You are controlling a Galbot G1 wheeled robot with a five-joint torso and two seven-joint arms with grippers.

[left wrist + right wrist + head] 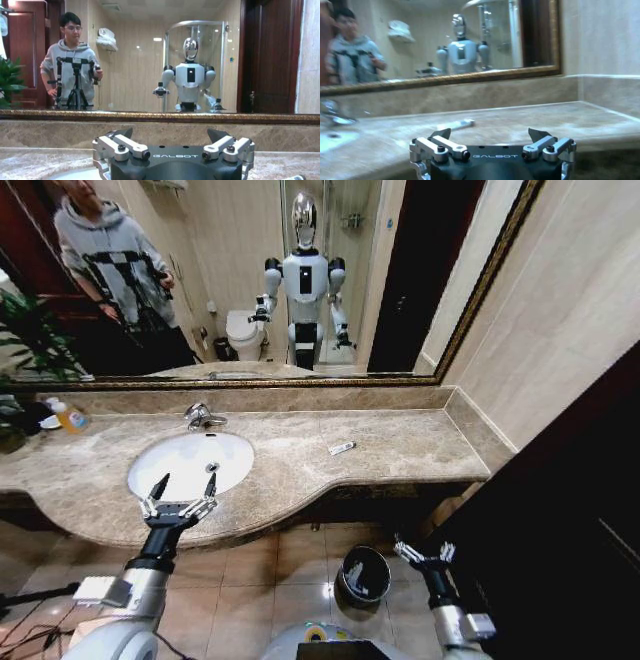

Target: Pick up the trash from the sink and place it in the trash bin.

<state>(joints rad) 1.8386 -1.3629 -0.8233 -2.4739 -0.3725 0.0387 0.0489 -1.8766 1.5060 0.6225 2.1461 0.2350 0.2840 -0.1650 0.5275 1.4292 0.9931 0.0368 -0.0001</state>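
The beige marble surface (400,445) carries a small white tube (342,448), an orange-yellow soap bottle (68,416) and the sink (190,465).

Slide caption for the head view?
Open left gripper at the sink rim; right gripper by the trash bin.

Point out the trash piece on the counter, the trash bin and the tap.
white tube (342,448), head view, middle of its length, lying on the marble right of the basin.
trash bin (349,564), head view, left part of its steel rim, on the floor.
tap (203,416), head view, chrome body.
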